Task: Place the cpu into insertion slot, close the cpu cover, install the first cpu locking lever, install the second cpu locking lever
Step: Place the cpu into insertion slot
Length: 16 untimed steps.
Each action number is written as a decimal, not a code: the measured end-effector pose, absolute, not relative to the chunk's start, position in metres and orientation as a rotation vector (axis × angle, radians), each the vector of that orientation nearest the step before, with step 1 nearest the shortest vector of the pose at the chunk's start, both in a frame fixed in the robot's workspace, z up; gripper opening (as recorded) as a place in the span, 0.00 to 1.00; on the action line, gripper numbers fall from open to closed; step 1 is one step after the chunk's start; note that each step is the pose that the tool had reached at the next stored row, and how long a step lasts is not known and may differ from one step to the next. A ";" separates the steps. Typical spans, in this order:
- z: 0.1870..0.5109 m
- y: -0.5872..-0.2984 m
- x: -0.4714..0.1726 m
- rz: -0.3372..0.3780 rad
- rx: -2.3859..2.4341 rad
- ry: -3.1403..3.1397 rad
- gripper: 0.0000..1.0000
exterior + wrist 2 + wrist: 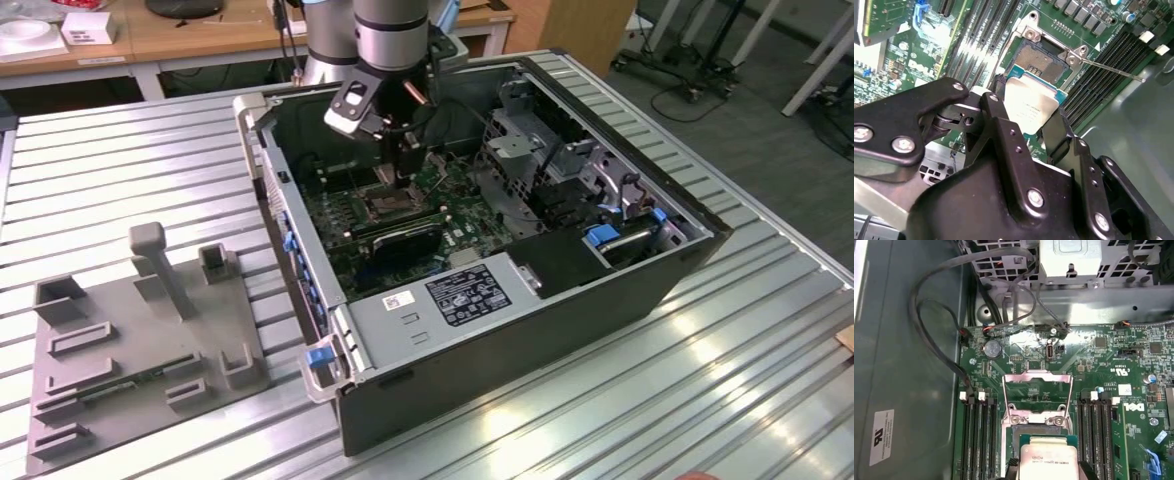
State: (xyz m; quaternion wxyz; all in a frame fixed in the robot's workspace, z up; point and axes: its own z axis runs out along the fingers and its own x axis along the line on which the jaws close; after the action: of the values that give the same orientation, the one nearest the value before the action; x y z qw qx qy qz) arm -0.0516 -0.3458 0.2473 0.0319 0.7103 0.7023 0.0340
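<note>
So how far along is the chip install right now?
Nothing is finished yet. The gripper is shut on the chip, holding it by the open socket, not seated. The cover is flipped open and a lever stands loose, so seating, closing the cover and both levers remain.

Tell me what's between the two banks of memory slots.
In the second wrist view, the open insertion slot, with the cpu held over its edge by the gripper.
</note>
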 end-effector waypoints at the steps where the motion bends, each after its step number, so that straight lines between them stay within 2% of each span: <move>1: 0.247 -0.346 -0.052 0.112 2.188 2.163 0.54; 16: 0.237 -0.346 -0.054 0.149 2.178 2.152 0.54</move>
State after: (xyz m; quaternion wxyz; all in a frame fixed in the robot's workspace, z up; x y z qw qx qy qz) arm -0.0536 -0.3457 0.2374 0.0380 0.7098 0.7016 0.0487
